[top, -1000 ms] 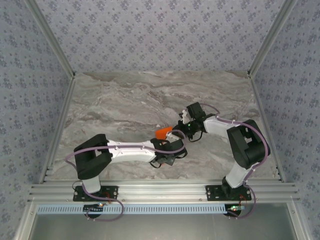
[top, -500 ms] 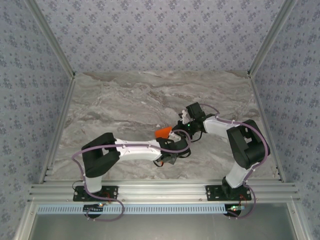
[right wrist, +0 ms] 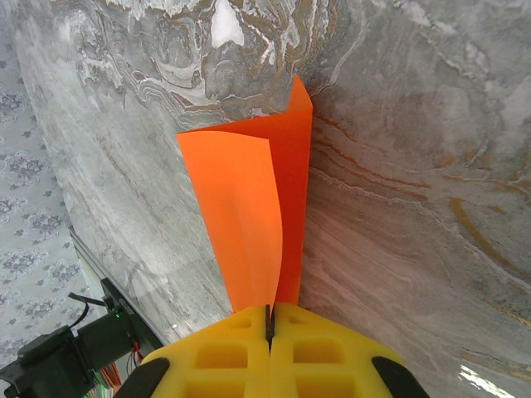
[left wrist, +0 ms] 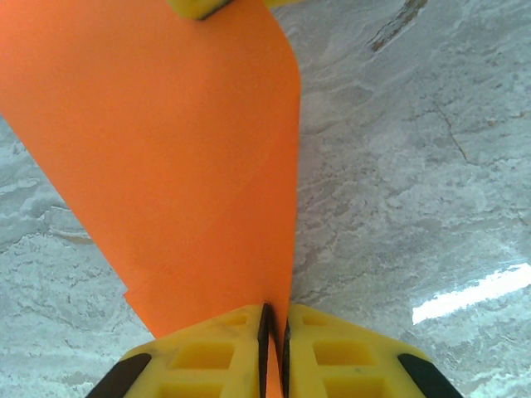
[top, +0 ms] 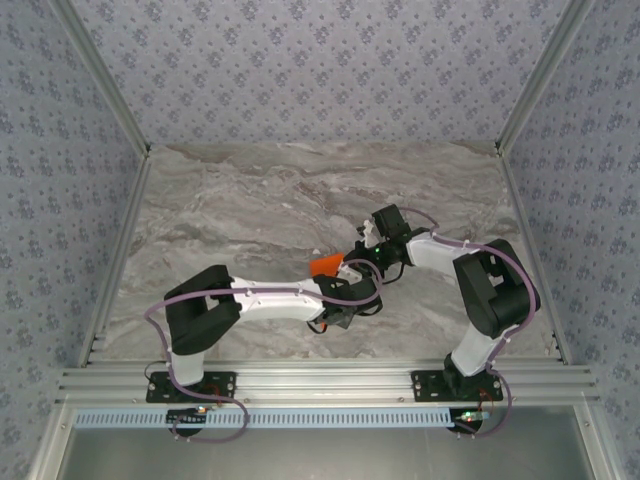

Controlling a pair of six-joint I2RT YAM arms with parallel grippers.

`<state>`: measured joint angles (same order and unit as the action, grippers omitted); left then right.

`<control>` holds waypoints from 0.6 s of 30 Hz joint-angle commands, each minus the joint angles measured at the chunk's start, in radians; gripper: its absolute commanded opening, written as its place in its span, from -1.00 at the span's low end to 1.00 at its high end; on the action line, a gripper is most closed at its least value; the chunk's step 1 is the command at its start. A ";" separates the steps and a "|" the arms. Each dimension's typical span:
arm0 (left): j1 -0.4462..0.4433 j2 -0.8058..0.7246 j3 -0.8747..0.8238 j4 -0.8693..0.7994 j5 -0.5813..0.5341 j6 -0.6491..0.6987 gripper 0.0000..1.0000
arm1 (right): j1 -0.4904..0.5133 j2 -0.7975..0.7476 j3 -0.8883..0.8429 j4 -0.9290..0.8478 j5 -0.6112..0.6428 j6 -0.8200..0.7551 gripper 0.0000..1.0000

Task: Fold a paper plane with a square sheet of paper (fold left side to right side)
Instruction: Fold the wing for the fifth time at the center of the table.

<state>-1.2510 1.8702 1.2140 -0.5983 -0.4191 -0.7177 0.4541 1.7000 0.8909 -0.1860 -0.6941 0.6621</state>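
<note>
The square sheet of paper is bright orange, folded over on itself and held up off the marble table between both grippers. In the left wrist view the paper runs down into my left gripper, whose yellow jaws are still slightly open around its lower edge. Another yellow fingertip pinches the paper's far end. In the right wrist view two orange layers curve up from my right gripper, shut on them. From above, the left gripper and right gripper meet at the paper.
Patterned walls stand on three sides of the table. Aluminium posts run along the left and right edges, and a rail crosses the front by the arm bases. Bare marble lies behind and to the left of the arms.
My left arm has shifted slightly right and its jaws have narrowed around the paper. The right arm and the paper have stayed in place.
</note>
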 commanded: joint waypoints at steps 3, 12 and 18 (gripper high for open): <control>0.005 -0.069 -0.048 0.052 0.017 0.001 -0.78 | -0.022 -0.069 0.006 0.003 0.000 -0.017 -0.62; 0.057 -0.221 -0.220 0.311 0.149 0.005 -0.78 | -0.162 -0.272 -0.083 0.028 -0.009 -0.073 0.18; 0.124 -0.301 -0.371 0.547 0.299 -0.044 -0.76 | -0.201 -0.301 -0.144 0.010 0.013 -0.144 0.26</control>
<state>-1.1515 1.6104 0.8936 -0.2127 -0.2176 -0.7315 0.2546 1.4136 0.7731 -0.1448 -0.6914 0.5823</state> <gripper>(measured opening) 0.116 0.626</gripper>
